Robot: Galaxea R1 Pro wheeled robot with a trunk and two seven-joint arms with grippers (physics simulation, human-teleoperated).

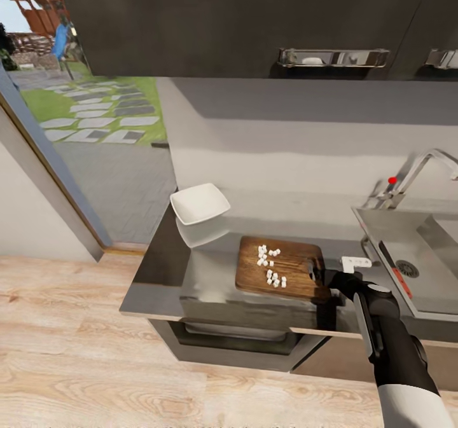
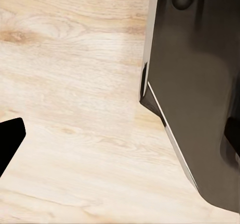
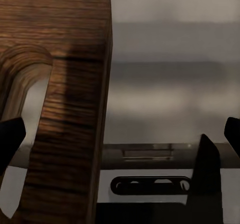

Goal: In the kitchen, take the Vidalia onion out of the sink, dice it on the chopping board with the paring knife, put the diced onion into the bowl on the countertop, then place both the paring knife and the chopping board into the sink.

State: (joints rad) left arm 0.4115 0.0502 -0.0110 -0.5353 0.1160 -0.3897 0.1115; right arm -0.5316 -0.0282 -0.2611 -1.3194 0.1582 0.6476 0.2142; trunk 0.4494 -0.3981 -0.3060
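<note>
The brown wooden chopping board [image 1: 280, 266] is laid flat on the grey table [image 1: 152, 275], just beside the sink [image 1: 413, 250]. Small white diced onion [image 1: 270, 266] bits are scattered across the board. The white squarish bowl [image 1: 199, 203] is sat near the board's far corner, empty. The paring knife [image 1: 393, 269] is lying in the sink.
</note>
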